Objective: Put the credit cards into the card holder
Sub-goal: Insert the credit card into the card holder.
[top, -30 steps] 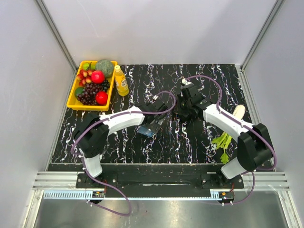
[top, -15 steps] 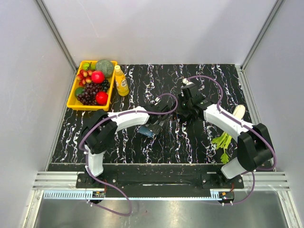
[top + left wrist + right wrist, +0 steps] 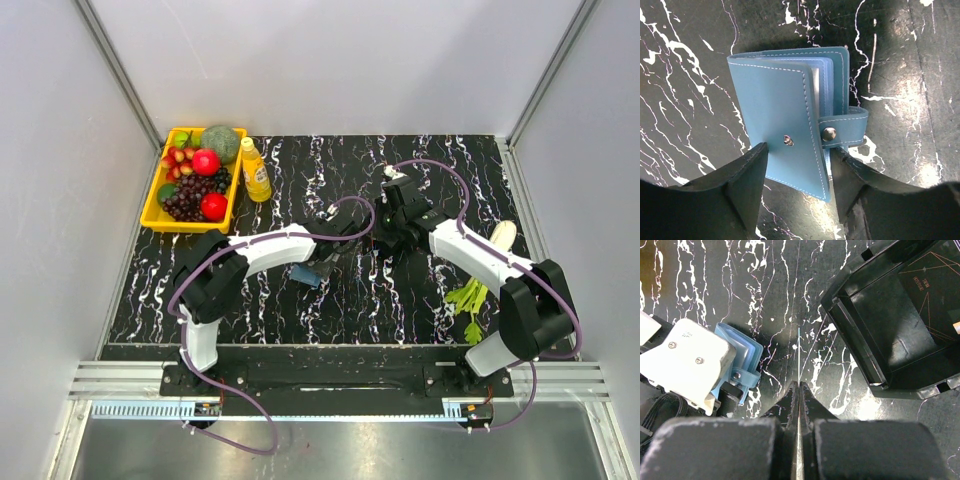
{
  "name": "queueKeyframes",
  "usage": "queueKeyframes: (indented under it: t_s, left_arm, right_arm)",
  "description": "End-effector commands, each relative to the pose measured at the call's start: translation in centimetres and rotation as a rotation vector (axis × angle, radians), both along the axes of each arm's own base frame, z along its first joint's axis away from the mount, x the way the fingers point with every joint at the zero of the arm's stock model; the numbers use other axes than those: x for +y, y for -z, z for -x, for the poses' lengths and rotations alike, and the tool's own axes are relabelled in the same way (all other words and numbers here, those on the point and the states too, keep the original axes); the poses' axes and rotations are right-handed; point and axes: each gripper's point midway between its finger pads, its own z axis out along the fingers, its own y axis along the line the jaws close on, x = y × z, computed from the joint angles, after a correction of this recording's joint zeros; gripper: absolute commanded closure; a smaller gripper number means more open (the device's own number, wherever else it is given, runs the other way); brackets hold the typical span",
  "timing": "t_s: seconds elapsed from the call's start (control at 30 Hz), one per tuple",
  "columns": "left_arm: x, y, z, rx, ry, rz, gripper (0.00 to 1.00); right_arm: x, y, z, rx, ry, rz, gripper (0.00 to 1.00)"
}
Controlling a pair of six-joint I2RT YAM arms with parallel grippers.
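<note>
The black marbled worktop (image 3: 420,290) leaves little room between the two arms, so the first risk is a collision. The left gripper (image 3: 325,262) and the right gripper (image 3: 386,240) work near each other at mid-table, and a careless approach could knock them together.

The black box-like frame (image 3: 900,325) sits just beside the right gripper's path. A wide swing could clip its wall and push it across the worktop.

The card holder (image 3: 790,115) is at the centre of the worktop, in the left gripper (image 3: 799,150). The fingers are clamped on either side of its front cover, which is only partly opened. Because the grip is on that one flap, the inner leaves (image 3: 826,85) lie nearly flat together. The pocket mouth looks narrow, and a push against it could swing or twist the holder out of the grip.

The credit card (image 3: 799,357) is pinched edge-on in the right gripper (image 3: 799,385), whose fingers are pressed together on it. It shows only as a thin line pointing past the holder. With so little of the card held, a slightly wrong angle could make it jam on a leaf, bend or slip.

The snap strap (image 3: 842,131) juts out at the open side and could catch the card's corner. No other cards can be made out.
</note>
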Motion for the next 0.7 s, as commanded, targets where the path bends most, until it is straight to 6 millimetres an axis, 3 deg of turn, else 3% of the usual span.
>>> queueKeyframes:
  t_s: [0.0, 0.2, 0.47, 0.67]
  left_arm:
    - [-1.2, -0.5, -0.3, 0.003, 0.013, 0.045, 0.48]
    - [-1.4, -1.4, -0.5, -0.011, 0.011, 0.073, 0.63]
    - [-1.4, -3.1, -0.9, -0.012, 0.005, 0.137, 1.0]
    - [-1.5, -3.6, -1.2, 0.013, 0.006, 0.187, 1.0]
  right_arm:
    - [0.4, -1.7, -0.4, -0.05, -0.017, -0.039, 1.0]
    - [0.6, -1.8, -0.3, -0.05, -0.029, -0.05, 1.0]
    - [1.0, -1.9, -0.4, -0.051, -0.042, -0.06, 1.0]
    - [1.2, -1.9, -0.4, -0.05, -0.049, -0.068, 1.0]
